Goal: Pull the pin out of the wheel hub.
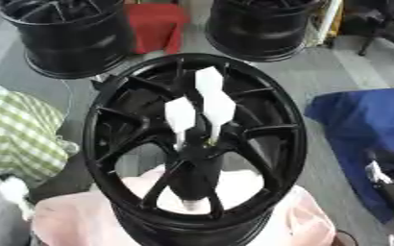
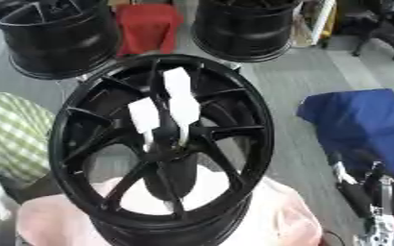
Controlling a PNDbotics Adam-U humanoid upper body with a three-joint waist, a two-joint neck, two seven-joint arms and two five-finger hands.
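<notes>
Centre frame: black wheel hub [image 1: 193, 144], face up, resting on pink cloth [image 1: 310, 221].
At the hub's middle: white pins. Three white tops visible — one tall [image 1: 209, 80], one just below it [image 1: 219, 109], one shorter to its left [image 1: 180, 115]. All upright, seated among the spokes, none drawn out. Further small white shape [image 1: 190, 205] low in the hub, between the lower spokes; nature not clear.
Lower right edge: right hand [image 2: 370, 192], black and silver, only partly in frame, well apart from the hub. Fingers: cannot tell whether open or curled.
Left hand: not seen in either view.
Upper left: second black wheel [image 1: 66, 36]. Upper centre-right: third black wheel [image 1: 259, 26]. Between them: red cloth [image 1: 156, 24].
Right side: blue cloth [image 1: 364, 125] on the grey floor. Left edge: green checked cloth [image 1: 15, 129].

Step in hand, as judged: approach not yet begun; no hand near the pins, nothing gripped.
Next move, as judged: hand up and over the rim from the right, down onto one white top, pinch from both sides, straight pull along the pin's axis. Neighbouring tops close together, so narrow entry called for. Risk: knocking the adjoining pin, or snagging on a spoke.
</notes>
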